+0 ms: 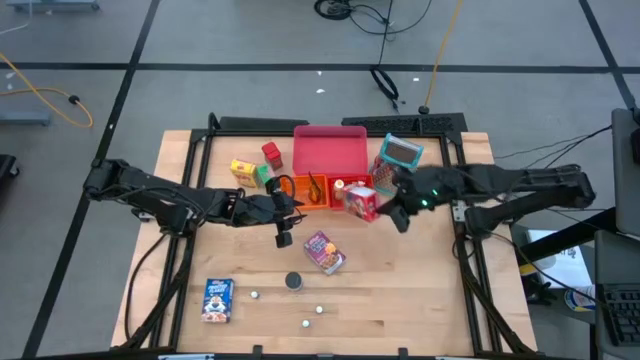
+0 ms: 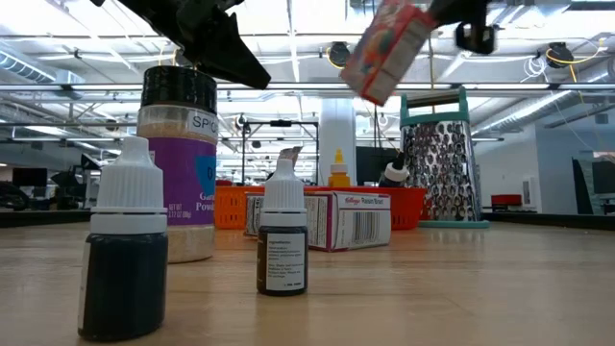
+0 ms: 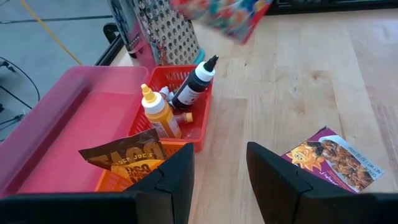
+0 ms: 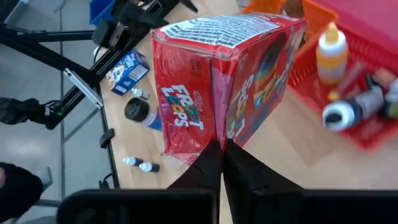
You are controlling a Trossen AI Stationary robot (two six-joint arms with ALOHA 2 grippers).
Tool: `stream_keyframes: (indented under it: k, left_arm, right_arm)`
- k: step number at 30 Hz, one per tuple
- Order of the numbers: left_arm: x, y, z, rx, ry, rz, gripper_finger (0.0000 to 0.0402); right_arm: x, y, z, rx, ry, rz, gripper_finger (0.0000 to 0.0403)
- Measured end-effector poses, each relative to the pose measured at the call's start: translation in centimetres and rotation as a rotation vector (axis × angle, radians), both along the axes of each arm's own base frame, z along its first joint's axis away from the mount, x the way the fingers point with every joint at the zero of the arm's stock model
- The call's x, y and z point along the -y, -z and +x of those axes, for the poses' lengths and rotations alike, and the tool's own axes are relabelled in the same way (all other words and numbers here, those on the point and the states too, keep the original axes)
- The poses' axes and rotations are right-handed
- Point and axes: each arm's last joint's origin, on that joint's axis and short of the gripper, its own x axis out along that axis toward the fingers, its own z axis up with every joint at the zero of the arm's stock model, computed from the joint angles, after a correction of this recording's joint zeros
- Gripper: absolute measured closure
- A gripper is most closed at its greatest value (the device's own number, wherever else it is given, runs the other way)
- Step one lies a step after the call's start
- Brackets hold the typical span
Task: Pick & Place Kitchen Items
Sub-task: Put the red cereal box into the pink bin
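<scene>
**Froot Loops box aloft beside red bin**

R pincer (image 4: 217, 163) was clamped shut on Froot Loops box (image 4: 224, 81), held off table, tilted, just beside red bin (image 1: 345, 189); tray (image 1: 328, 152) lay beyond. L pincer (image 3: 219, 180) half-open, empty, near orange bin (image 1: 300, 190).

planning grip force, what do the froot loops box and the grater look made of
Froot Loops box, pinched by the right gripper: probably thin printed cardboard with a glossy film, given its sheen and creased edges. Box grater: shiny perforated metal with a teal frame, likely plastic.
</scene>
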Motion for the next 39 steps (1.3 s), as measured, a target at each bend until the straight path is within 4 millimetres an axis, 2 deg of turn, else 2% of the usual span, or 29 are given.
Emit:
stream_keyframes:
  k: [5, 12, 18, 26, 31, 35, 39]
  left_arm:
    - [0.0, 0.0, 0.0, 0.000, -0.002, 0.001, 0.0252]
    - [0.0, 0.0, 0.0, 0.000, -0.002, 0.002, 0.0252]
    - [-0.1, 0.0, 0.0, 0.000, -0.005, 0.005, 0.0252]
    - [-0.1, 0.0, 0.0, 0.000, -0.007, 0.005, 0.0252]
    - [-0.1, 0.0, 0.0, 0.000, -0.007, 0.005, 0.0252]
    - [-0.1, 0.0, 0.0, -0.001, -0.007, 0.006, 0.0252]
    - [-0.1, 0.0, 0.0, -0.002, -0.005, 0.008, 0.0252]
  right_arm:
    - [3.6, 0.6, 1.7, 0.033, -0.035, -0.015, 0.0403]
    - [9.0, 1.7, 2.6, 0.043, 0.064, 0.000, 0.0403]
    - [12.6, 1.2, 3.4, 0.132, 0.053, 0.039, 0.0403]
    - [16.0, -0.5, 4.8, 0.116, 0.076, 0.007, 0.0403]
    - [17.4, -1.3, 5.8, 0.131, 0.061, 0.005, 0.0403]
    - [18.5, -0.8, 6.1, 0.113, 0.073, 0.002, 0.0403]
    - [19.8, 0.5, 6.1, 0.063, 0.095, 0.012, 0.0403]
